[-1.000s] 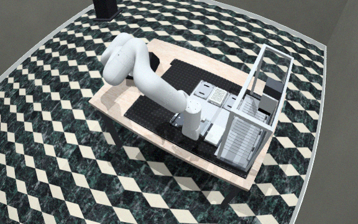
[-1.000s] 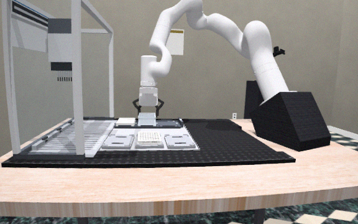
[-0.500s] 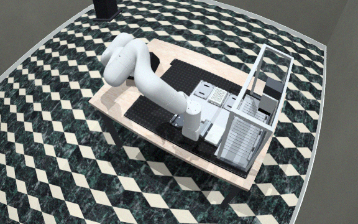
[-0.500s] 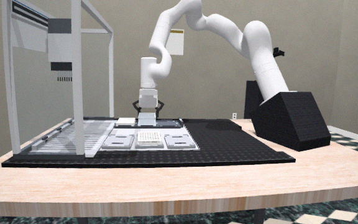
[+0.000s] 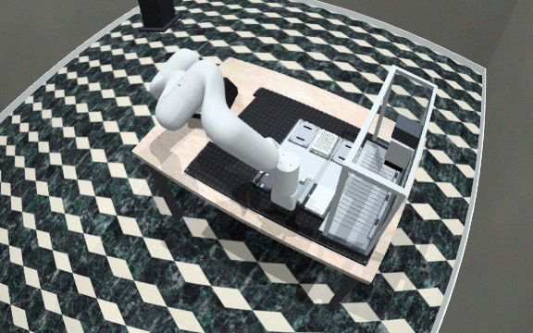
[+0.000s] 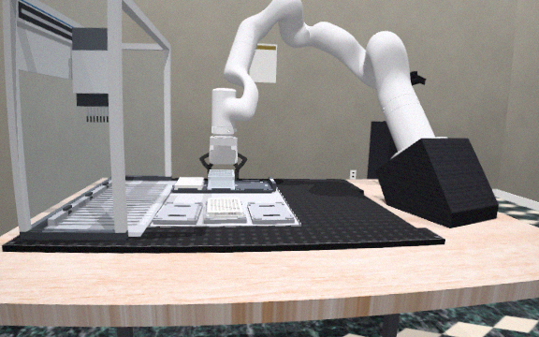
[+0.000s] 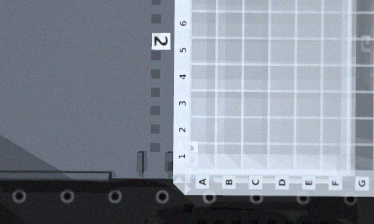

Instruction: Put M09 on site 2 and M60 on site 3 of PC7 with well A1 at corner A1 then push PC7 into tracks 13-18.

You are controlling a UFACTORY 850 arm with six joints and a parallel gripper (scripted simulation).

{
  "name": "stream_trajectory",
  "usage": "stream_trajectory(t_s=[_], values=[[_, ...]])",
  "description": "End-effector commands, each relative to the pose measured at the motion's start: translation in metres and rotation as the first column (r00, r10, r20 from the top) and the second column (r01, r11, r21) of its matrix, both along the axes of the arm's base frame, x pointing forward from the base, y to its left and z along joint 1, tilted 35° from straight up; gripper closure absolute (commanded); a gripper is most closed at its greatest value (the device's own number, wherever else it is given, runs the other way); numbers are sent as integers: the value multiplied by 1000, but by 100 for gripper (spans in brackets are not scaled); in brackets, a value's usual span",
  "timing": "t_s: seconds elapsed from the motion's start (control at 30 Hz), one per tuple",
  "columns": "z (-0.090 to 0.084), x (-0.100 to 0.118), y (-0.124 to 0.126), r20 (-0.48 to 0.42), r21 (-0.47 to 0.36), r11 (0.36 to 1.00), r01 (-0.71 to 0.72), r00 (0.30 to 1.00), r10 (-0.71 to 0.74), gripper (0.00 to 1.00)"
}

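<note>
Gripper: fully open, holding nothing; gripper (image 6: 223, 165) hangs straight down over the block, its fingers either side of the block's top in the exterior view.
M09: deep-well block (image 7: 268, 90) stands on carrier (image 6: 255, 186) at site 2; the label "2" (image 7: 160, 41) lies just left of its edge in the wrist view. Row letters A to G and column numbers 1 to 6 are readable along its rim.
M60: flat white plate (image 6: 189, 183) lies on the carrier just left of the block.
M06: 96-well plate (image 6: 225, 206) sits in the middle nest.
Outer nests: S1 (image 6: 270, 212) and S3 (image 6: 178, 212) show bare.
Carrier: on the apron, outside the rails (image 6: 110, 201).
Bench: wooden bench (image 6: 269, 276) carries a black mat.
</note>
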State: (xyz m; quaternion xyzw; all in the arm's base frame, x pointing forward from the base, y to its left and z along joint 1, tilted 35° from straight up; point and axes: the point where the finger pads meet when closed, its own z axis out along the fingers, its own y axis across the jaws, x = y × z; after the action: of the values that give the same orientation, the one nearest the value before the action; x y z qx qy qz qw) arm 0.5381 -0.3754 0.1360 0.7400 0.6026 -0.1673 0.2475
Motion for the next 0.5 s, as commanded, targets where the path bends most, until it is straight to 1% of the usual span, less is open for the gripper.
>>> stream_trajectory(t_s=[0.0,0.47], values=[[1,1,0,1,-1,1000,-1,1000,1,0],[-2,2,3,1,-1,1000,-1,1000,1,0]])
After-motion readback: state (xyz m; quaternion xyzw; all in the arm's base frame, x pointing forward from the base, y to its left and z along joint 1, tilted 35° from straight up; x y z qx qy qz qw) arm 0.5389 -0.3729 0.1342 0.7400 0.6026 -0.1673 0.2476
